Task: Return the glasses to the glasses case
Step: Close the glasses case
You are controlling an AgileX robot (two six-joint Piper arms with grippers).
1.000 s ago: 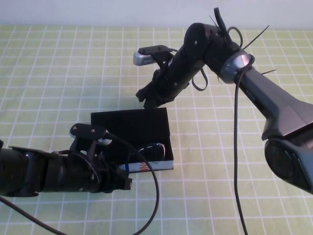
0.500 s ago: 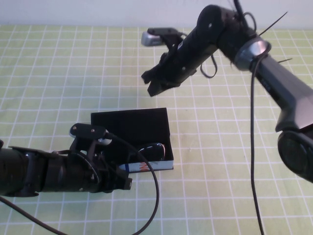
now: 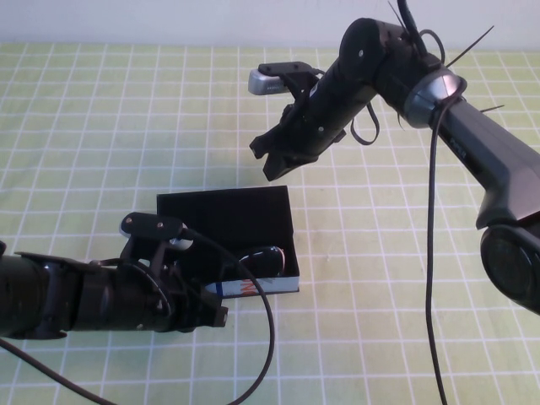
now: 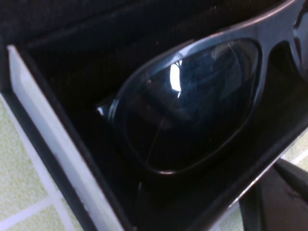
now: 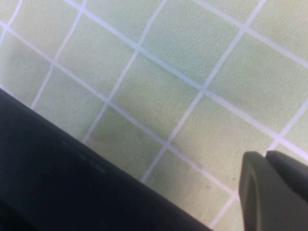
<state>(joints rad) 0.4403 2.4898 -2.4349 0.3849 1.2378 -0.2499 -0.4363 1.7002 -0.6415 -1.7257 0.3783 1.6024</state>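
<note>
Glasses: the glasses point(image 4: 187, 106) lie inside the glasses case point(image 3: 253, 215), toward its right end; in the high view only a glossy sliver point(image 3: 263, 257) shows above the front wall, the rest hidden by the left arm.
Glasses case: open on the green checked surface point(image 3: 101, 126), flap lid laid flat behind the tray, pale printed front edge facing the robot.
Left gripper: the left gripper point(image 3: 215, 314) sits low at the case's front-left corner, touching or just beside the front wall; it is clenched, holding nothing. Its wrist camera looks at a slant into the tray at one lens.
Right gripper: the right gripper point(image 3: 268, 160) hangs in the air behind the lid, carrying nothing; its fingertips look drawn together, clenched on empty air.
Progress: judged from the layout, the glasses are already in; the lid is not yet closed.
Handling: the glasses look light, rigid and slick, with scratch-prone lenses; any nudge is best taken on the thick frame or bridge, never the lens. The lid seems a thin stiff flap, probably best lifted by its free far edge.
Risk: a proud temple could block the lid.
</note>
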